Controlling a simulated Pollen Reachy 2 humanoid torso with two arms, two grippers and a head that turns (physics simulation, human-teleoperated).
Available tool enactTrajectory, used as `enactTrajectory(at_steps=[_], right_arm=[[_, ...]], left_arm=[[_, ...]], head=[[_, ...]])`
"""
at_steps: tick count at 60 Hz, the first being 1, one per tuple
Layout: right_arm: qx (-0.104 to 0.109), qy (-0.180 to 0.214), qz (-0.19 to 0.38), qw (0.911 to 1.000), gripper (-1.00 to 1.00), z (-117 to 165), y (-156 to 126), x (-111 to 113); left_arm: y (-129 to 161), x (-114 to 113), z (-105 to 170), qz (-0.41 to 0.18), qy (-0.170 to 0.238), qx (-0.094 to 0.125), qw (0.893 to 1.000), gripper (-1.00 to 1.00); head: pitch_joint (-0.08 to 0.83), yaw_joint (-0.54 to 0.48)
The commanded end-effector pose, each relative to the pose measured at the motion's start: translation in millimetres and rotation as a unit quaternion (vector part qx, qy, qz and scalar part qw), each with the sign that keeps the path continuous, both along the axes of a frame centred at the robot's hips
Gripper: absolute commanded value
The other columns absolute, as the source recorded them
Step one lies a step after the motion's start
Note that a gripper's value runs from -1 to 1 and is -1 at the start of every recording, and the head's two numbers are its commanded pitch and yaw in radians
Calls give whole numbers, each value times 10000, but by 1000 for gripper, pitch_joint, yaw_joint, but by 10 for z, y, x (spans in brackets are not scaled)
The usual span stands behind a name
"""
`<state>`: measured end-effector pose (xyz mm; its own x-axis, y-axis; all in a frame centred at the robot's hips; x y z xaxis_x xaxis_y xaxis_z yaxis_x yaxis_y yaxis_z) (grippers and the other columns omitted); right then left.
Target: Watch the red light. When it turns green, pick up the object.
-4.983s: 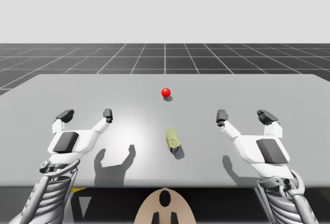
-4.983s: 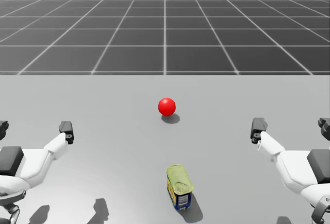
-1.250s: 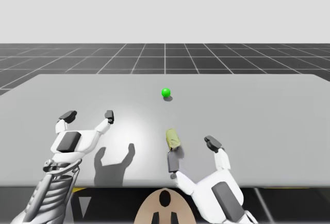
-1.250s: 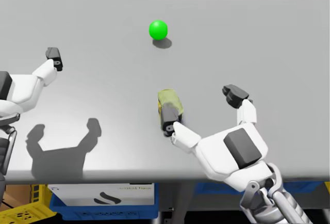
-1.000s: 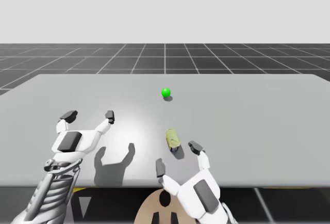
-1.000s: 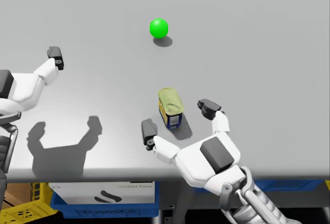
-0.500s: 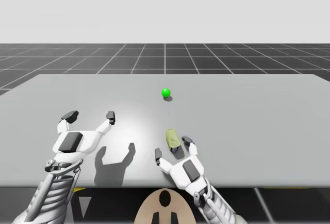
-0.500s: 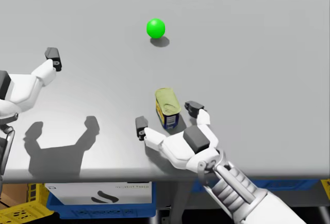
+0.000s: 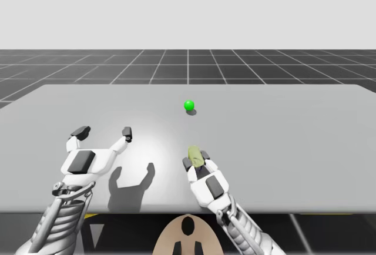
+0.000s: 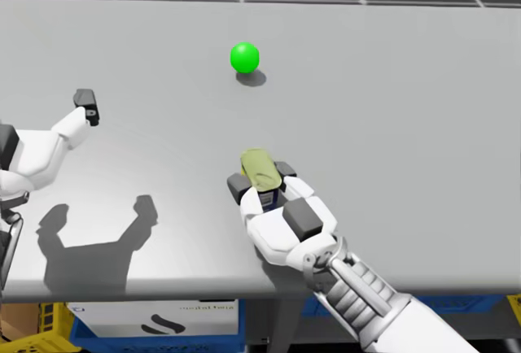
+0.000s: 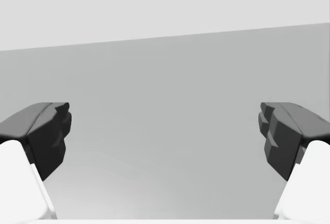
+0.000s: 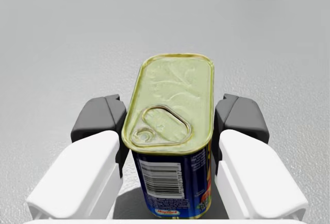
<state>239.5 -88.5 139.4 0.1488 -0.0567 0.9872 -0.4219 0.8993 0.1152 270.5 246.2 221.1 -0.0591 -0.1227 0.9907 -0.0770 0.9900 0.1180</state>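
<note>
Evidently, the round light (image 9: 188, 105) being green, the blue gold-lidded rectangular tin (image 12: 172, 105) is pinched by the right claw (image 12: 170, 116) for lifting.

The light (image 9: 188, 105) is green, the can (image 12: 172, 182) blue with gold lid (image 12: 170, 105), table (image 9: 294, 137) grey.

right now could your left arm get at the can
Probably not cleanly: my right gripper is shut on the blue can from both sides, blocking its flanks. My left gripper sits open, off to the side; only the can's top looks free.
</note>
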Motion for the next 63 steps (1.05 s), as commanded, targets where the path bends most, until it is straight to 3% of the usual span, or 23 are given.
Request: enactTrajectory(at_steps=[1, 18, 31, 43, 53, 63], right_arm=[[567, 134, 47, 9983, 1000, 57, 313, -59], [575, 109, 42, 9983, 990, 51, 298, -66], [677, -57, 47, 9977, 1000, 203, 268, -113], [625, -786, 110, 9949, 1000, 876, 123, -161], [440, -1406, 261, 9887, 1000, 1452, -90, -217], [473, -2269, 232, 9725, 1000, 2052, -291, -330]], left_arm=[[-27, -4, -14, -5, 19, -50, 10000, -1000], [-33, -8, -23, -2, 25, -41, 10000, -1000], [-33, -17, -24, 13, 30, -53, 10000, -1000], [-18, -19, -11, 30, 20, -76, 10000, -1000], [-8, -18, 0, 38, 12, -93, 9999, -1000], [-7, -15, 3, 40, 11, -103, 9999, -1000]], head=[[651, -49], [363, -59], [286, -74], [267, -85], [247, -87], [228, -92]])
